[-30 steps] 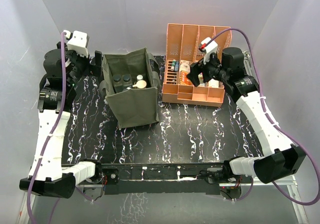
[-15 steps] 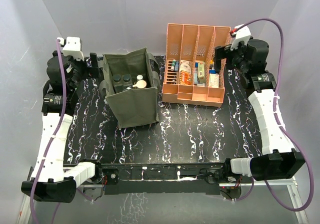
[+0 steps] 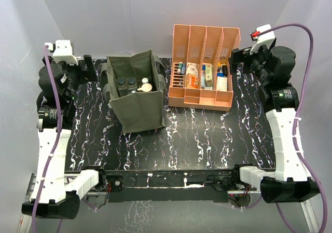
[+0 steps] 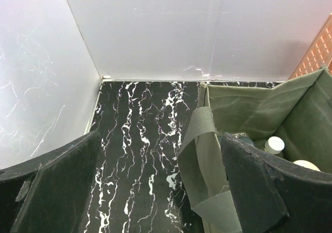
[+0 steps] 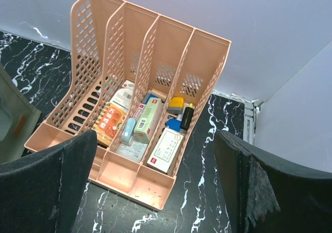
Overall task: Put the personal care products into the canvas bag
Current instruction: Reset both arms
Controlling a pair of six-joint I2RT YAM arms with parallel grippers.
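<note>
The olive-green canvas bag (image 3: 137, 100) stands upright at the back left of the table. Inside it I see dark-capped bottles (image 3: 126, 82), a white-capped one (image 3: 145, 80) and a beige top (image 3: 146, 88). In the left wrist view the bag (image 4: 249, 113) and its strap handle (image 4: 199, 126) are at the right, with bottle caps (image 4: 275, 145) showing inside. My left gripper (image 3: 85, 67) is open and empty, raised left of the bag. My right gripper (image 3: 234, 59) is open and empty, raised right of the organiser.
A peach slotted file organiser (image 3: 203, 69) stands at the back right, holding small boxes and tubes (image 5: 148, 121). White walls close the back and both sides. The black marbled tabletop (image 3: 197, 139) spreads in front.
Both arms have pulled back and up: the right gripper moved from over the organiser to its right, and the left arm shifted further left, away from the bag.
</note>
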